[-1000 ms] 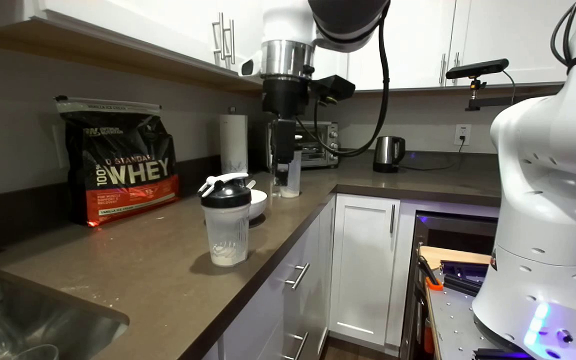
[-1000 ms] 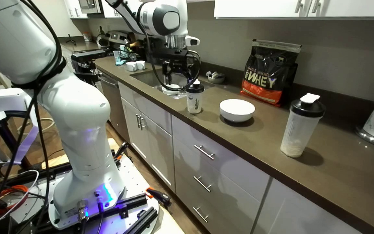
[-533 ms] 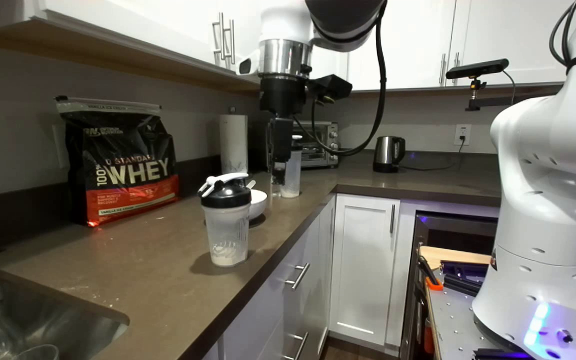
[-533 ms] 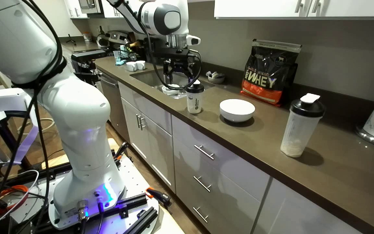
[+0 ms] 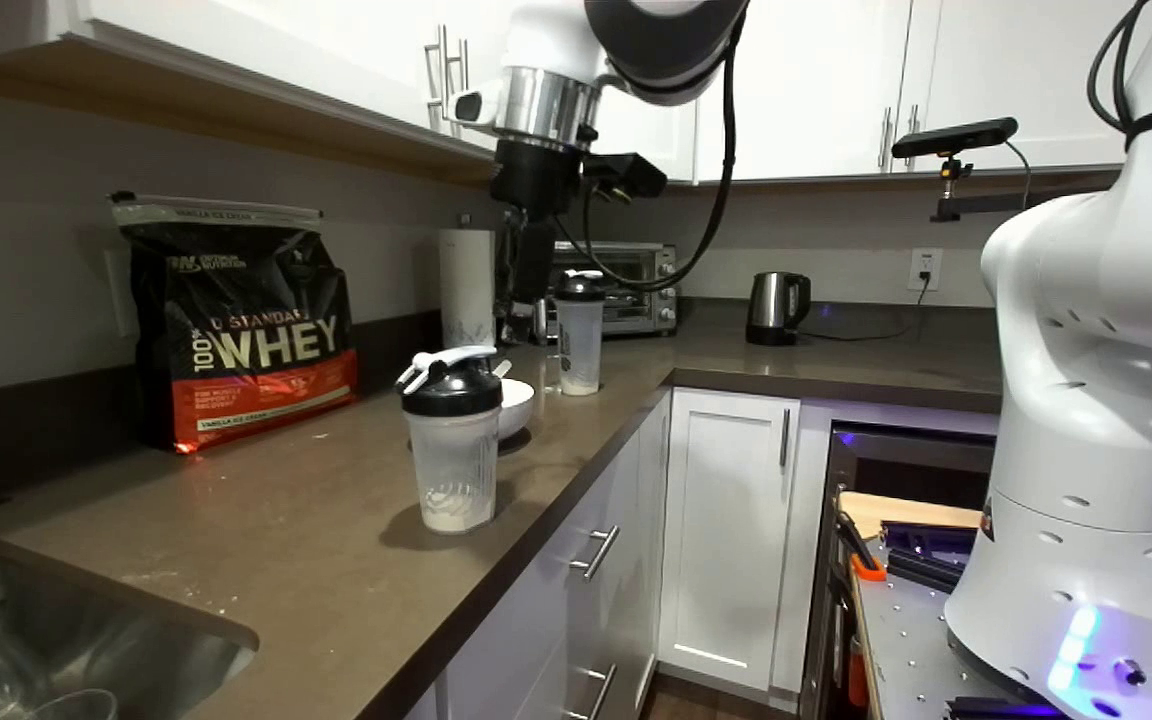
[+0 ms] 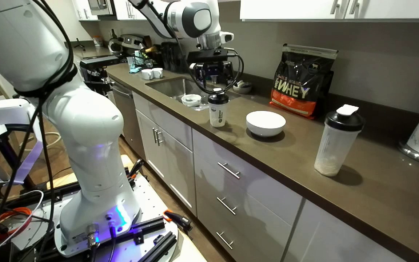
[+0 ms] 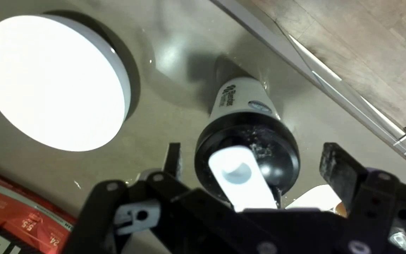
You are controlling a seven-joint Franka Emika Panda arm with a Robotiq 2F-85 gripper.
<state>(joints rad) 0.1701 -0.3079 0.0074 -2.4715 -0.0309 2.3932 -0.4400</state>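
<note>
Wrist view: the gripper (image 7: 251,158) hangs spread wide near a black-lidded shaker (image 7: 247,135). A white bowl (image 7: 53,83) stands nearby.

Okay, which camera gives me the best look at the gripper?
The wrist view: the gripper is close up, its two fingers clearly apart, with a black lid showing in the gap. In both exterior views it hangs above the counter, small and dark, its opening hard to make out.

black-and-red bag (image 5: 248,325): "100% WHEY", "OPTIMUM NUTRITION", "VANILLA ICE CREAM", "24" | shaker bottle (image 7: 248,132): "Blender"
</note>
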